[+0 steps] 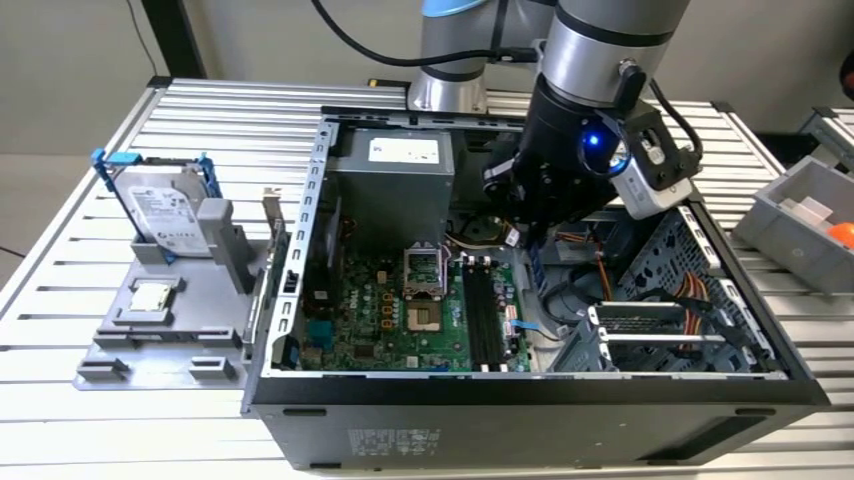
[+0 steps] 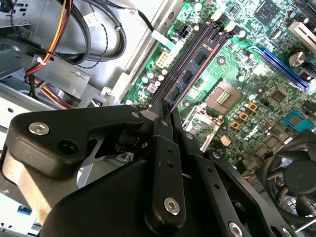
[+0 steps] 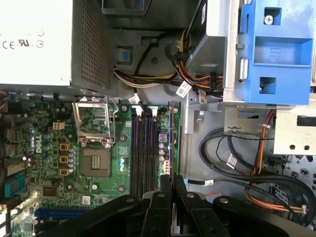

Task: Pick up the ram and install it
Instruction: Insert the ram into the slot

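Observation:
The ram (image 2: 187, 76) is a thin dark blue stick with black chips, and my gripper (image 2: 165, 116) is shut on one end of it. In the first wrist view the ram (image 3: 171, 138) shows edge-on, running out from my gripper (image 3: 172, 185) clear of the black memory slots (image 3: 145, 148), on the drive-bay side. It is not seated in a slot. In the exterior view my gripper (image 1: 527, 235) is down inside the open computer case (image 1: 320, 250), to the right of the memory slots (image 1: 483, 315).
An open processor socket (image 1: 424, 270) lies beside the slots, with the power supply (image 1: 394, 175) behind it. Cables and a drive cage (image 1: 667, 320) fill the exterior view's right. A hard drive in a blue frame (image 1: 167, 205) and a processor chip (image 1: 150, 297) sit on a grey fixture at left.

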